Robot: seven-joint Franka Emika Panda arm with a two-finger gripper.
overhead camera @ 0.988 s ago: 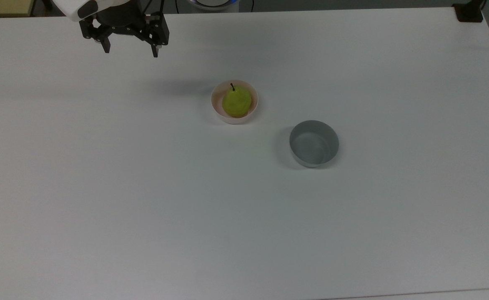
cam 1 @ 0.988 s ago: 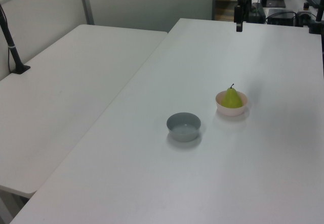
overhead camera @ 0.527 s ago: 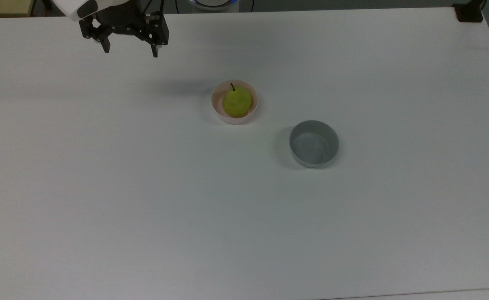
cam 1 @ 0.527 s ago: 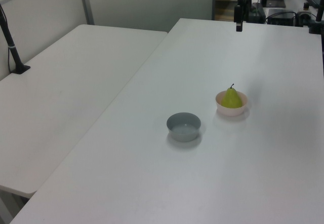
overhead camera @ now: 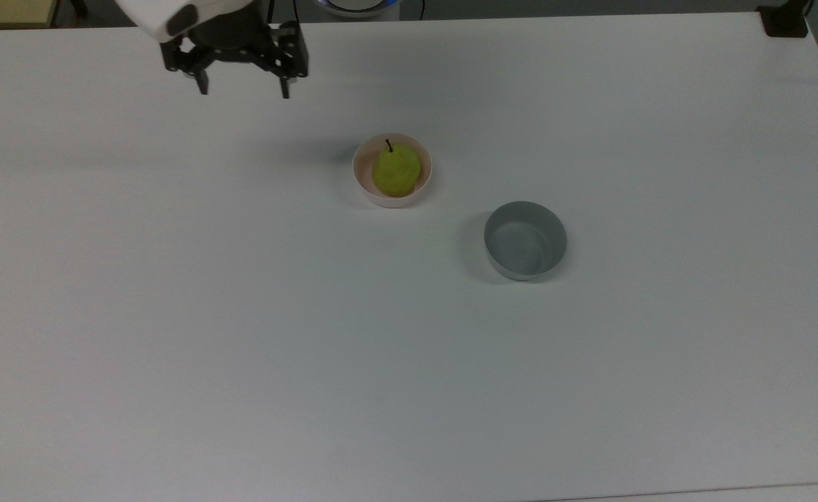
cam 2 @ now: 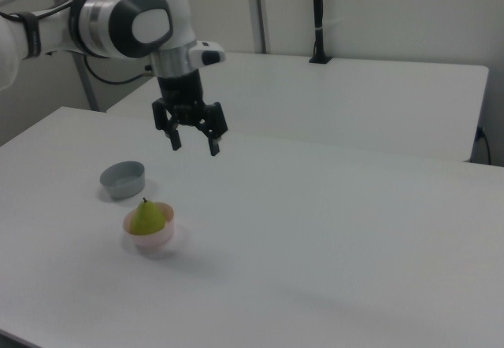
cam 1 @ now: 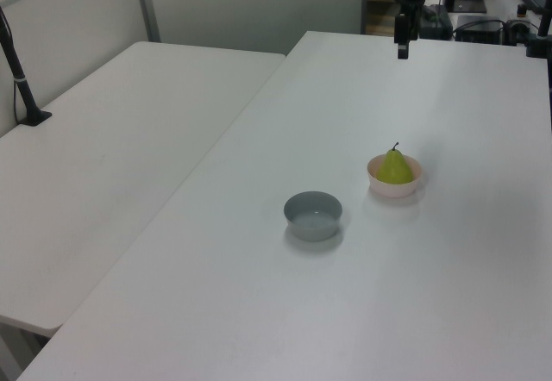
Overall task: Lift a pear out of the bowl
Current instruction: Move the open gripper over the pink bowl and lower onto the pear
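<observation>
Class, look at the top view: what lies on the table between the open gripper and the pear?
Nothing: bare white table separates the gripper from the pear.

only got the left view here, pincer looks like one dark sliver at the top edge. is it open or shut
Observer: Open. In the right view the pincer shows two fingers spread apart with nothing between them.
Operator: is it over the pear yet
Observer: No. In the top view the pincer sits well toward the top view's upper left of the pear, with bare table between them.
Operator: is the pear standing or tipped
Observer: In the right view the pear stands in the pink bowl with its stem up, and the grey bowl is apart from it.
</observation>
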